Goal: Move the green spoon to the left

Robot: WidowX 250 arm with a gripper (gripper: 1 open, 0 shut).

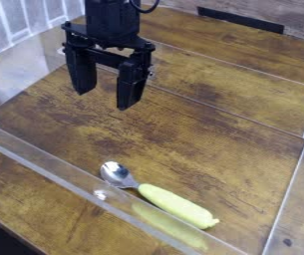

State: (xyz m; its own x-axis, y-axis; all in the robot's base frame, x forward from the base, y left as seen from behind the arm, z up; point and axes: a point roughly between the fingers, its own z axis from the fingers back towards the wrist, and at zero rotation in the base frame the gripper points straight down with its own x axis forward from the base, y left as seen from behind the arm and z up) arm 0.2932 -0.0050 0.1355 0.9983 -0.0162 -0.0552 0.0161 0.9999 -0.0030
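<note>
The green spoon lies flat on the wooden table near the front. Its shiny silver bowl points up-left and its thick yellow-green handle runs down to the right. A pale reflection of the handle shows just below it in the clear acrylic wall. My black gripper hangs above the table's upper-left part, pointing down, well away from the spoon. Its two fingers stand apart with nothing between them.
A clear acrylic wall runs diagonally along the front of the wooden surface, close under the spoon. More acrylic panels border the right side and the back left. A dark strip lies at the far back.
</note>
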